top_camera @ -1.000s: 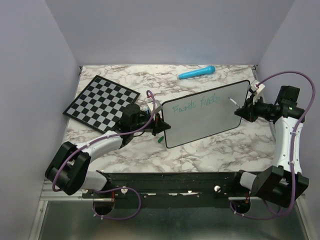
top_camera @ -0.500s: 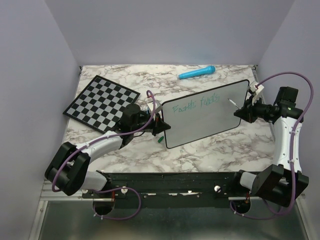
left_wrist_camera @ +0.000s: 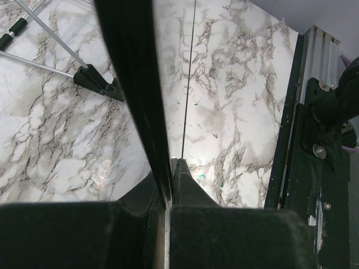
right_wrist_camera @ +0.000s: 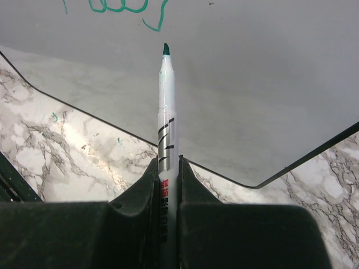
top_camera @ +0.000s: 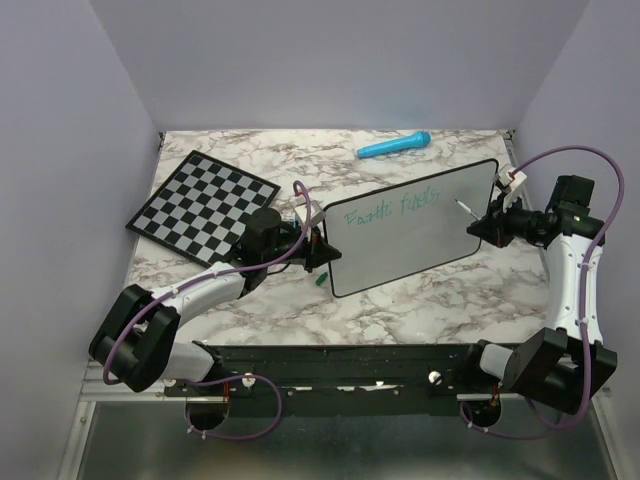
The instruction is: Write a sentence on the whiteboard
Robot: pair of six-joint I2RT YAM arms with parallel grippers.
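Observation:
The whiteboard (top_camera: 415,240) lies slanted across the middle of the table. Its upper part carries the sentence (top_camera: 390,210) as one line of teal-green words. My left gripper (top_camera: 322,250) is shut on the board's left edge. In the left wrist view the left gripper (left_wrist_camera: 170,168) pinches the black frame (left_wrist_camera: 134,84), seen edge-on. My right gripper (top_camera: 487,225) is shut on a white marker (right_wrist_camera: 166,123) with a green tip. The tip points at the whiteboard (right_wrist_camera: 252,84) just below the last green stroke (right_wrist_camera: 154,22). Whether it touches the board I cannot tell.
A chequered chessboard (top_camera: 203,205) lies at the back left. A blue pen-shaped object (top_camera: 393,146) lies near the back wall. A small green cap (top_camera: 320,281) rests on the marble just below the board's left corner. The black rail (top_camera: 340,360) runs along the near edge.
The right wrist has stayed almost still, and the marker tip has barely moved. The left arm and the board have stayed put. The writing looks the same.

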